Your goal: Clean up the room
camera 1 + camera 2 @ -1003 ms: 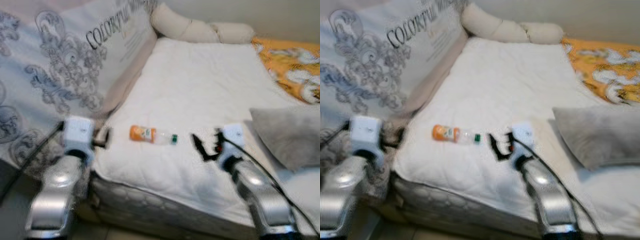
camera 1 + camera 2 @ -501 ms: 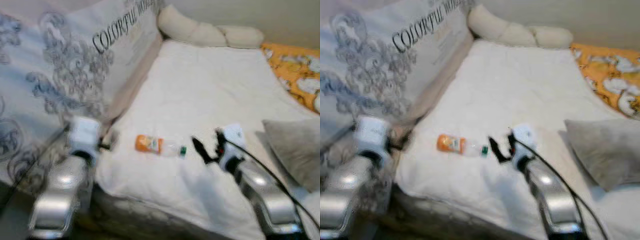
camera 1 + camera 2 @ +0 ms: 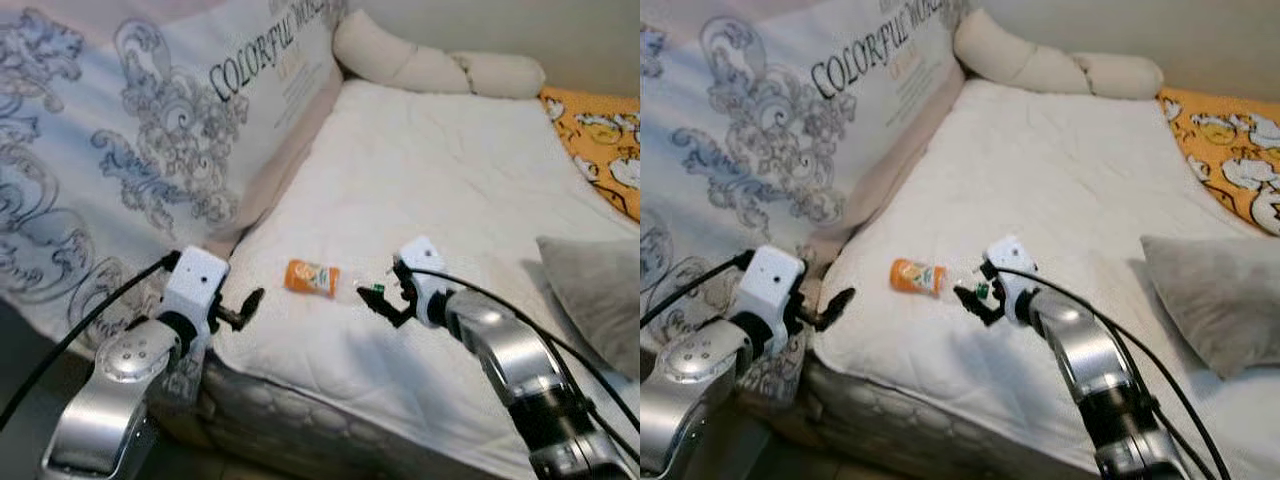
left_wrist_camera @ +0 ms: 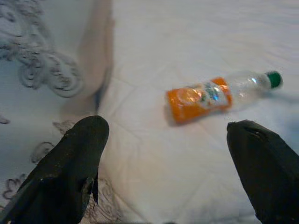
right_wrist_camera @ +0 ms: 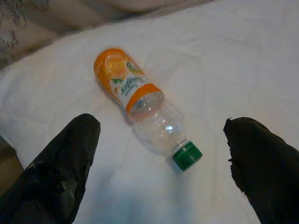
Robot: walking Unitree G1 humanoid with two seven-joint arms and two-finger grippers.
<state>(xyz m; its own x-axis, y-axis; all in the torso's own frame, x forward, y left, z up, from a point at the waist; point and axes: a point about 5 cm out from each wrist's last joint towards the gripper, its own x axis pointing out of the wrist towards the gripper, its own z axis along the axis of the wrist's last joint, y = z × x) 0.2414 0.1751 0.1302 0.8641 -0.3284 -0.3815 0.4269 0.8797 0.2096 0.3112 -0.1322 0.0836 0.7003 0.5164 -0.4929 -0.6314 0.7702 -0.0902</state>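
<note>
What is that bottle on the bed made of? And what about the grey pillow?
The bottle looks like thin clear plastic: you can see the white bed through it, with a glossy orange label and a green cap. The grey pillow looks like soft matte fabric, maybe fleece or velvet; that is hard to tell.

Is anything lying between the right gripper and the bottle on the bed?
Nothing visible. The right gripper hangs open just above the bottle, which lies alone on the white bed cover.
</note>
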